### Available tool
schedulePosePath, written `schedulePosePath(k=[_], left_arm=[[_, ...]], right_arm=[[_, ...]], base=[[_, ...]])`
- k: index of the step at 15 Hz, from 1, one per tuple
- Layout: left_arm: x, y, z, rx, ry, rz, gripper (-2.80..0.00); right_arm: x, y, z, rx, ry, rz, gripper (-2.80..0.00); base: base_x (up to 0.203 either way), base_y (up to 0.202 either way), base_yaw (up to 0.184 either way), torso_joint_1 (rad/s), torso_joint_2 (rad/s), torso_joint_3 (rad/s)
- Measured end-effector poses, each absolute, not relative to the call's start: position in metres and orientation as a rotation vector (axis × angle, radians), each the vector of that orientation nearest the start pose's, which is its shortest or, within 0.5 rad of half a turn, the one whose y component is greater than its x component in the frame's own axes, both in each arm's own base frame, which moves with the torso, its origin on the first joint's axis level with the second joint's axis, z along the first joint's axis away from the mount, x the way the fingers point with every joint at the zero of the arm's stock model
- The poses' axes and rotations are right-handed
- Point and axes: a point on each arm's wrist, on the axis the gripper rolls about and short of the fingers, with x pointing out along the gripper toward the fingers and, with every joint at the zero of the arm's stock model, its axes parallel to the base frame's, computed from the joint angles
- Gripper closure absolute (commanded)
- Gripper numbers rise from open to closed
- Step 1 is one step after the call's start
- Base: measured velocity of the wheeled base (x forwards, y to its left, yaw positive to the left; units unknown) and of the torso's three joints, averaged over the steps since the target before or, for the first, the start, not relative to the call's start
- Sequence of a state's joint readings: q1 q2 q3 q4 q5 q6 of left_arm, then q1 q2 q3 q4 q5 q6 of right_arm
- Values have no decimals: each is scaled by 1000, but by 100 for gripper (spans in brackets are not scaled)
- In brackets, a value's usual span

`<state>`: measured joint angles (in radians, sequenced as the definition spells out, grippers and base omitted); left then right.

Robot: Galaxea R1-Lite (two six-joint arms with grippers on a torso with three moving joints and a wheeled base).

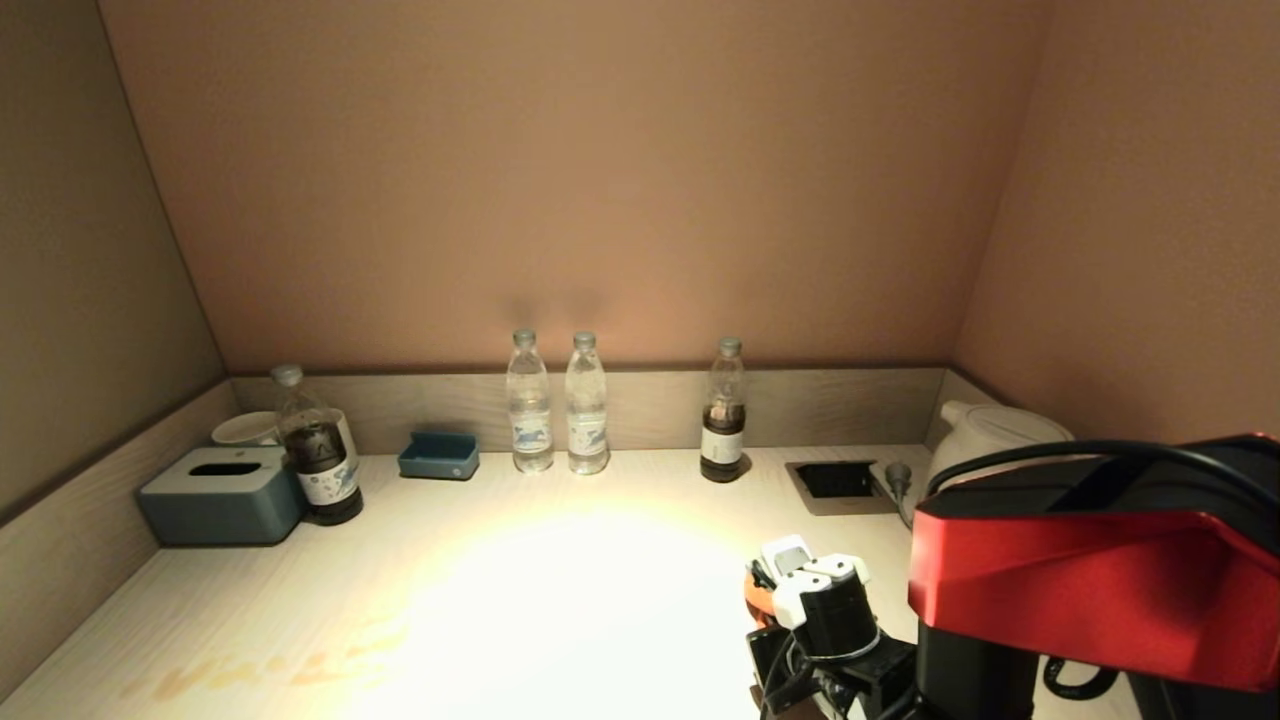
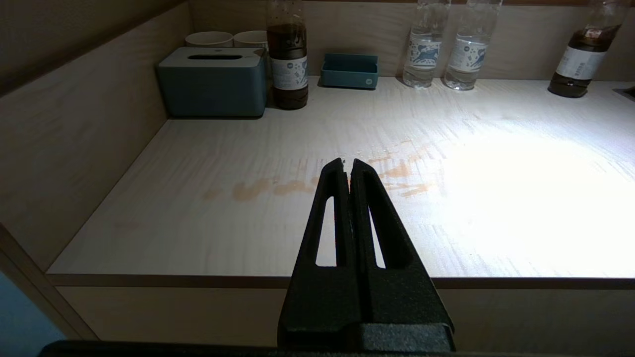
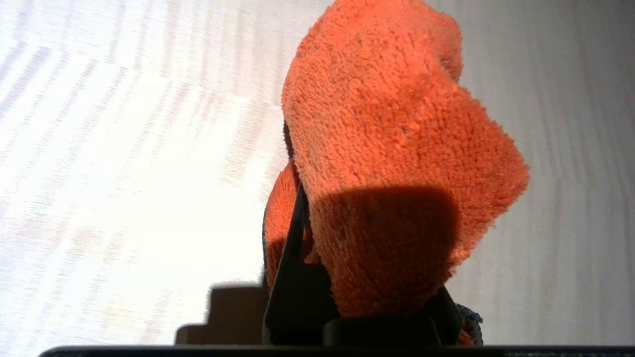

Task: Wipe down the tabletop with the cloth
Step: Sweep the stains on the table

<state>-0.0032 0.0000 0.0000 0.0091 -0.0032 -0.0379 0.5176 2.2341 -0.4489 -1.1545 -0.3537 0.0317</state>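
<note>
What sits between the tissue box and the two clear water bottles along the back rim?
In the head view: a dark-drink bottle beside the tissue box, then a small blue tray before the water bottles.

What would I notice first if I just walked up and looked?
The fluffy orange cloth pinched in the robot's right hand, low over the right side of the tabletop. Next, the orange smears near the tabletop's front left, just past the shut left hand. Then the bottles lined up along the back.
</note>
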Motion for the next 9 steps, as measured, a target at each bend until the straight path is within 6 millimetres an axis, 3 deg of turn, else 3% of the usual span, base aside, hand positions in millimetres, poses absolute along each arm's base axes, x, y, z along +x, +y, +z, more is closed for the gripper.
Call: schedulePosePath(k=[5,9], left_arm=[[-23,0,75,-38,9,-7,0],[-23,0,75,-38,9,-6,0]], right_arm=[[268,212,-4,-274,470,271,0],[264,269,13,-292,391,393,0]], base=[[0,0,0,0,0,0],[0,0,0,0,0,0]])
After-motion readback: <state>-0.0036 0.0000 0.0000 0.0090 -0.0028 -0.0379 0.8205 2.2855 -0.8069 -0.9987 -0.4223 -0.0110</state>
